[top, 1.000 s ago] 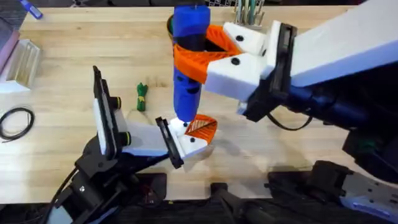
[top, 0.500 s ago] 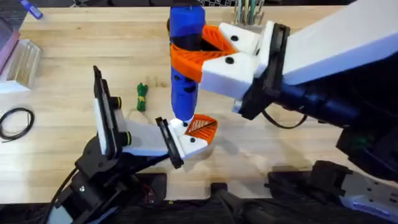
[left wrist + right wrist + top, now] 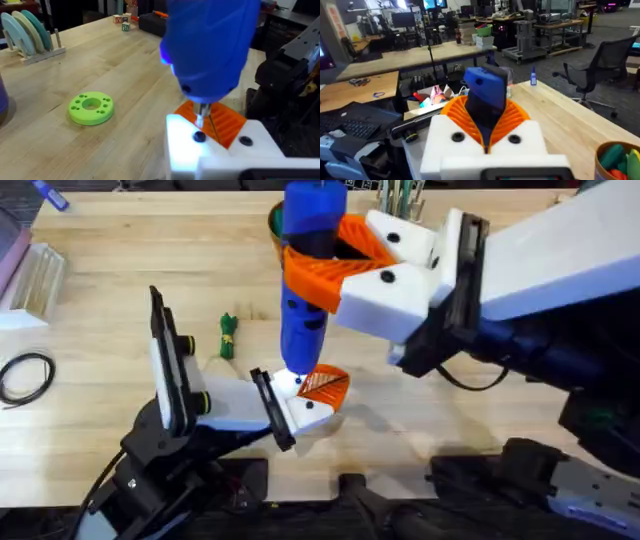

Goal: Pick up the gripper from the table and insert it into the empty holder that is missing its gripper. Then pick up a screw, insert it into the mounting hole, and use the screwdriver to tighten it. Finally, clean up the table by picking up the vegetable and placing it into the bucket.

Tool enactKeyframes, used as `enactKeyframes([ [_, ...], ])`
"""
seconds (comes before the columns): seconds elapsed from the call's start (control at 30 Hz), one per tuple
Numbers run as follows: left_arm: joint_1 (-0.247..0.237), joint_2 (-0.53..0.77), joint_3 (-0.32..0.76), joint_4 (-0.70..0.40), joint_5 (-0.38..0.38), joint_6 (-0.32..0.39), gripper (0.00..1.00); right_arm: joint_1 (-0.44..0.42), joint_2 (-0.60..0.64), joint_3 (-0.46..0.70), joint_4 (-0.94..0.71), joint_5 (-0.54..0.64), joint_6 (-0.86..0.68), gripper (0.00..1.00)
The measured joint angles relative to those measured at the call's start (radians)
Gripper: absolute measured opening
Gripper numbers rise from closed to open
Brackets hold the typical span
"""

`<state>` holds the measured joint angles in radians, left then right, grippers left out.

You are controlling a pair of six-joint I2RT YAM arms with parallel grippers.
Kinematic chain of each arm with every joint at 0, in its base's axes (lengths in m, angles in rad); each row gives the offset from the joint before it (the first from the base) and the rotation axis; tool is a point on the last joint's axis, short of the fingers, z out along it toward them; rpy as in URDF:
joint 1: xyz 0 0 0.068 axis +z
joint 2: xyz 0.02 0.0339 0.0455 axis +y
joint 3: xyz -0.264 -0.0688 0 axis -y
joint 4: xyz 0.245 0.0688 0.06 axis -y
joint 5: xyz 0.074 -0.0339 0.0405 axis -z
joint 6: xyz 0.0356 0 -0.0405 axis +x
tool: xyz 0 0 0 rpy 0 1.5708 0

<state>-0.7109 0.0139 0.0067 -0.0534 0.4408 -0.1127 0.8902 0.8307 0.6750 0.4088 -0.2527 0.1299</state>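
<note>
Right gripper (image 3: pixel 335 265) jaws clamped the blue screwdriver (image 3: pixel 305 290) upright at frame centre, tip on the holder's (image 3: pixel 300 408) screw — best kept vertical; left jaws' state unclear.

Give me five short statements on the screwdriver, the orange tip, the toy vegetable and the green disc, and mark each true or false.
1. The right gripper holds the blue screwdriver upright. True.
2. The screwdriver's tip is down at the white holder. True.
3. The dark-green vegetable is in the bucket. False: it lies on the table.
4. The orange fingertip lies loose, far from the holder. False: it sits in the holder.
5. The green disc is stacked on the holder. False: it lies apart on the table.
</note>
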Motion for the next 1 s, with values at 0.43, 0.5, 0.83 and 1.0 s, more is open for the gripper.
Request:
enactKeyframes([
  [0.43,0.000,0.000,0.000,0.000,0.000,0.000,0.018,0.000,0.023,0.000,-0.005,0.000,0.000,0.021],
  [0.5,0.000,0.000,0.000,0.000,0.000,0.000,0.018,0.000,0.024,0.000,-0.002,0.000,0.000,0.021],
  [0.83,0.000,0.000,0.000,0.000,0.000,0.000,0.018,0.000,0.024,0.000,-0.001,0.000,0.001,0.021],
  [1.0,0.000,0.000,0.000,0.000,0.000,0.000,0.018,0.000,0.025,0.000,-0.001,0.000,0.001,0.021],
])
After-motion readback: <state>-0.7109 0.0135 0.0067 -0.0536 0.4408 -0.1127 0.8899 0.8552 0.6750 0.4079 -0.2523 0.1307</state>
